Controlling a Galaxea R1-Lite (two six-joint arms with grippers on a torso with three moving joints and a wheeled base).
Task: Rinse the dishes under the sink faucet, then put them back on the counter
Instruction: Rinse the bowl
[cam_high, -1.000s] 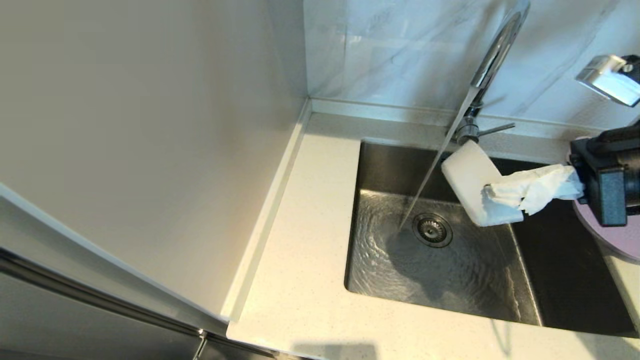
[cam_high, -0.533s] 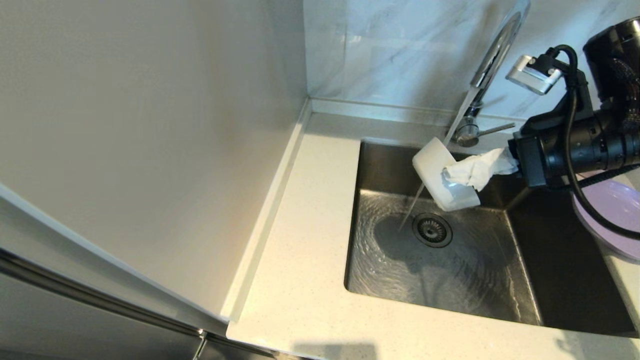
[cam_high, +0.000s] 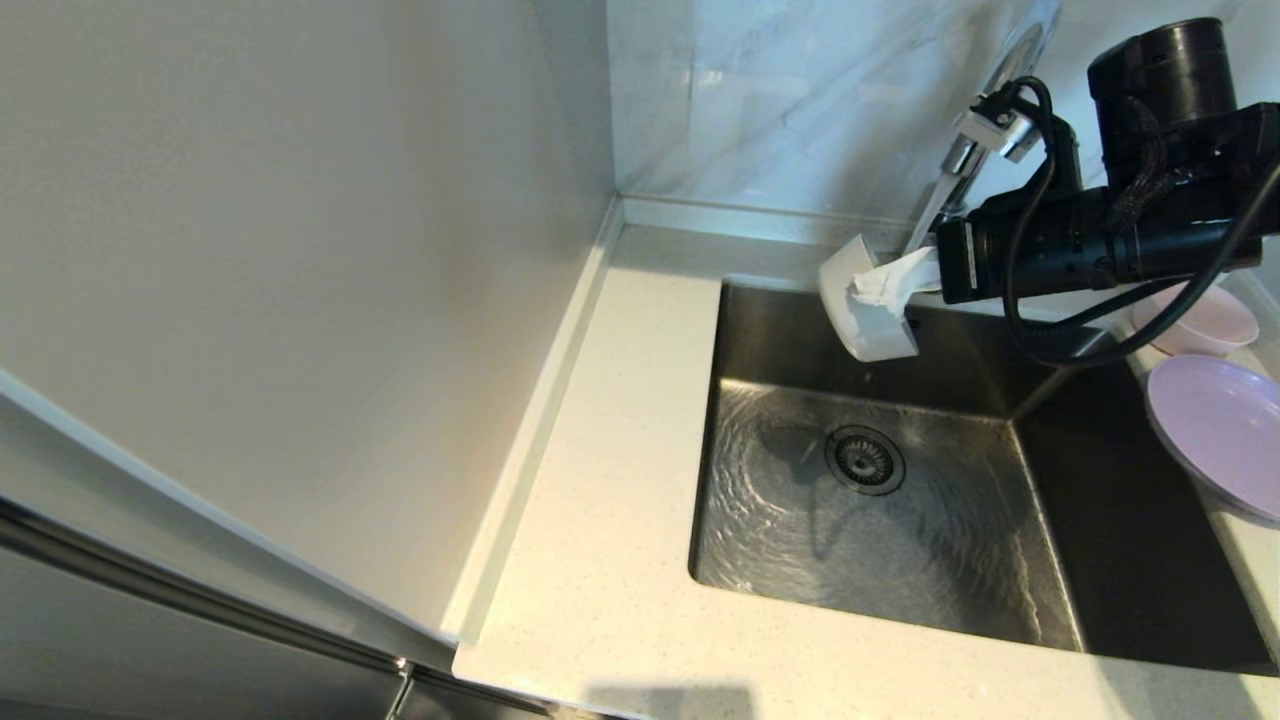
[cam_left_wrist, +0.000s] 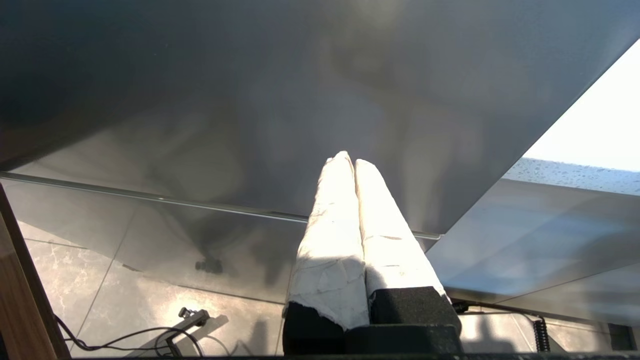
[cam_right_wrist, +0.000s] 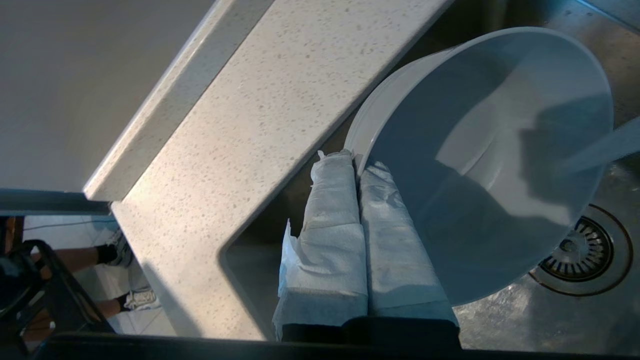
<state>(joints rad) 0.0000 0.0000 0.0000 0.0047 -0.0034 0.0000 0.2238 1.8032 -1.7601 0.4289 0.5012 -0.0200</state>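
While water runs from the sink faucet (cam_high: 958, 160), the greyish-white dish (cam_high: 865, 310) hangs tilted on its side above the far left part of the sink (cam_high: 900, 560), its rim pinched between the paper-wrapped fingers of the right gripper (cam_high: 890, 285). Right of the basin, a lavender plate (cam_high: 1215, 430) and a pink bowl (cam_high: 1200, 322) sit on the counter (cam_high: 620, 560). Parked low beside a cabinet panel, the left gripper (cam_left_wrist: 352, 165) has its fingers pressed together, holding nothing.

Lavender plate (cam_high: 1215, 430), cream counter (cam_high: 610, 560) (finely speckled).
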